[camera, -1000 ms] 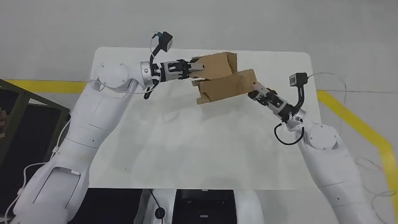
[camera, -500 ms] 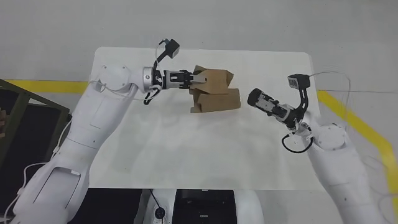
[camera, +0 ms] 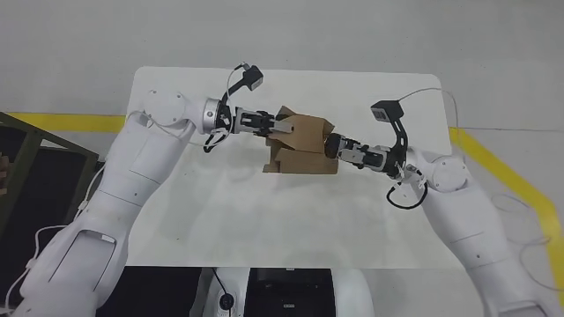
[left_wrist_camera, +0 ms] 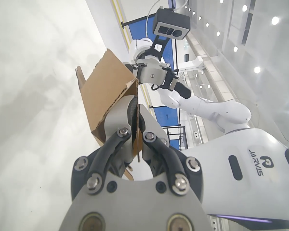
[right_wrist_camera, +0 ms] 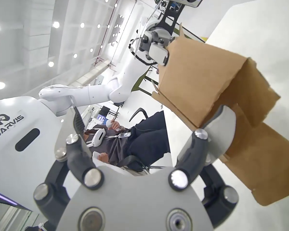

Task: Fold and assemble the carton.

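Held up above the middle of the surface [camera: 220, 211], the carton [camera: 300, 141] looks squared up, though its flaps [right_wrist_camera: 267, 164] hang loose and want closing. The left tool [left_wrist_camera: 134, 114] pinches a panel edge; the right tool [camera: 335, 148] is spread wide, one finger against the carton's side.

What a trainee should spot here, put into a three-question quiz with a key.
1. True or false: the left gripper is shut on an edge of the carton.
2. The right gripper is: A) open beside the carton, B) shut on a tape roll, C) shut on a pen.
3. Fill in: the carton is made of brown ____.
Key: 1 true; 2 A; 3 cardboard.
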Robot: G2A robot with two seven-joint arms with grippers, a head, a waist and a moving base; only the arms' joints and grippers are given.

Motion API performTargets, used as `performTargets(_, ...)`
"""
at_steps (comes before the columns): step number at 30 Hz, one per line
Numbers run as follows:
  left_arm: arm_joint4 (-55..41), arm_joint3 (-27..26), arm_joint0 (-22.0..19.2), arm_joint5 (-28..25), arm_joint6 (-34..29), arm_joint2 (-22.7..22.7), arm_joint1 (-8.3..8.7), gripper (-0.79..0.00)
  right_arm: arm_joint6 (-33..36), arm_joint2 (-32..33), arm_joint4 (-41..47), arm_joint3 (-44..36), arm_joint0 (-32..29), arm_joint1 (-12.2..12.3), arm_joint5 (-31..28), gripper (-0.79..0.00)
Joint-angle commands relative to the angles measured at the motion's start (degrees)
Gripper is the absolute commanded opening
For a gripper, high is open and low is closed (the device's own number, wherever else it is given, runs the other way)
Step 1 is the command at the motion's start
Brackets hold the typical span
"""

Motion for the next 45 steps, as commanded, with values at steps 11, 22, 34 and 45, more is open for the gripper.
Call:
performTargets(11, -3.5, 0.6, -0.9, -1.7, -3.9, 1.2, -0.37, -0.785, 2.1, -3.7, 5.1, 2.8, 2.6, 0.9, 2.1, -0.04)
performTargets(22, -5.5, 1.3, -1.1, -2.0, -5.3, 1.4, -0.47, -0.785, 1.7, -7.5, 10.5, 6.1, 4.4, 0.4, 1.7, -0.376)
performTargets(34, -4.5, 0.6, -1.0, -1.5, -5.0, 1.9, -0.46, -0.785, 1.4, -10.4, 10.1, 7.7, 6.3, 0.0, 1.4, -0.431)
performTargets(45, -4.4, 0.9, -1.1, -1.7, -5.1, 2.0, -0.44, -0.785, 1.3, -11.9, 9.5, 9.5, 7.5, -0.2, 1.3, -0.785)
